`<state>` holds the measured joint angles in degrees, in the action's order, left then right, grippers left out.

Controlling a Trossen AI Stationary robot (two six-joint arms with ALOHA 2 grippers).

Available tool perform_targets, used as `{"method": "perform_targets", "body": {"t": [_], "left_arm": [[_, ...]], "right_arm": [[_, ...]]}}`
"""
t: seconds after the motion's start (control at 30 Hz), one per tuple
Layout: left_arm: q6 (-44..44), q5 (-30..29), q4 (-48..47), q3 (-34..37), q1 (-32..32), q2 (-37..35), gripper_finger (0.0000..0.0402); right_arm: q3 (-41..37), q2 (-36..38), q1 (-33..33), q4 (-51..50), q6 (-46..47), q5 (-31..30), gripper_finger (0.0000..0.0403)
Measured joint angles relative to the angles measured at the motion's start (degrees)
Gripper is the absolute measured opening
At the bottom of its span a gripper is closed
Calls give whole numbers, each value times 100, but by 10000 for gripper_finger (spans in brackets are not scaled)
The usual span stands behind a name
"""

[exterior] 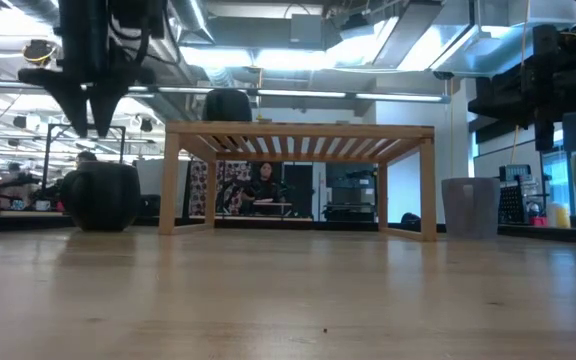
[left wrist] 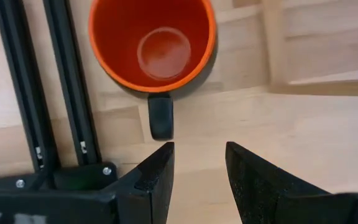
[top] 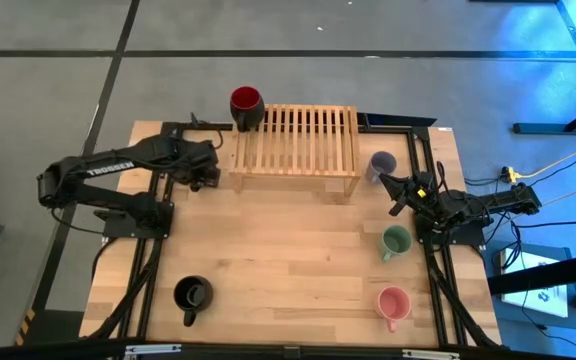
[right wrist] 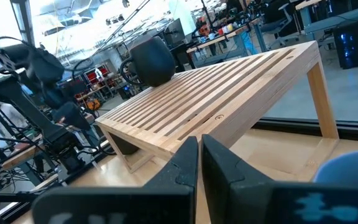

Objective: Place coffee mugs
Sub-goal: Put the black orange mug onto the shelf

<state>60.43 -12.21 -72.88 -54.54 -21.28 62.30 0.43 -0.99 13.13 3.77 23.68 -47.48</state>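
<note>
Counting mugs in the high view: five in plain sight. A dark red mug is standing on the far-left corner of the slatted wooden rack. A lavender-blue mug is sitting on the table just beside the rack's right end. A green mug and a pink mug are lining the right edge, well apart from each other; a black mug is sitting alone near the front left.

A sixth — the red-orange mug — is showing clearly in the left wrist view, upright on the table, its dark handle pointing toward the gripper. From above it is hiding under the left arm.

One rack, two arms. The left gripper is hovering beside the rack's left end, fingers spread and holding nothing, the mug's handle just ahead of the tips. The right gripper is waiting near the lavender-blue mug, fingers pressed together on nothing.

Low view: mug colours are hard to make out — mostly silhouettes. A person is showing dimly beyond the rack.
</note>
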Motion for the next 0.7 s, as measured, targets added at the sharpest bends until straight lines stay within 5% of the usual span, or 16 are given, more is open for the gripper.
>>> {"method": "perform_targets", "body": {"t": [0.7], "left_arm": [[123, -784, 676, 1080, 372, -4, 139]], "right_arm": [[0, 0, -2, 0, -2, -2, 10]]}}
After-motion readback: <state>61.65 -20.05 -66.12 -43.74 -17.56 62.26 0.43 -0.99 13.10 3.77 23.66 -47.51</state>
